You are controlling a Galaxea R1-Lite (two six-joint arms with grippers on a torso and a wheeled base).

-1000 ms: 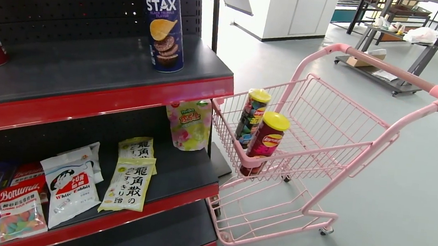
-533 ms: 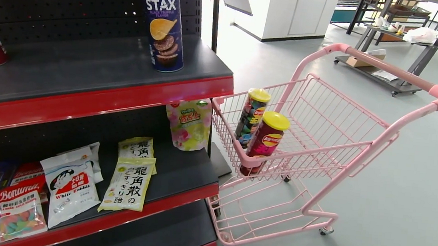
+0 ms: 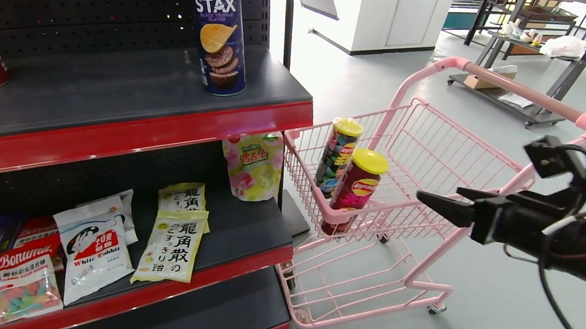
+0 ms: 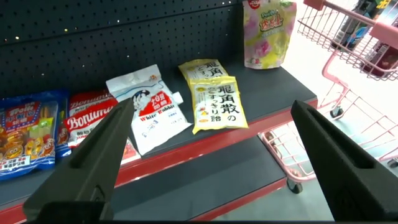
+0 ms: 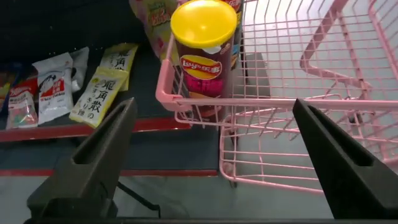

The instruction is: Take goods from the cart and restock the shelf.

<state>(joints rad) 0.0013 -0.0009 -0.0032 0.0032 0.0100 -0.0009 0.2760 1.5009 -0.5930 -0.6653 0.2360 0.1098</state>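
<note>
Upper shelf point(image 3: 118, 83) is being left largely unfilled, the maroon can point(image 3: 356, 192) and patterned can point(image 3: 336, 155) being kept in the cart point(image 3: 520, 92) just ahead of the right gripper point(image 3: 438, 194), jaws open and empty.

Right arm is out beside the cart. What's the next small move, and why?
Probably ease the right gripper toward the maroon can, lifting slightly so it meets the can above the basket rim. Its jaws are open and empty, aimed at that can. The can stands upright in the basket's near corner, closer than the second can behind it.
</note>
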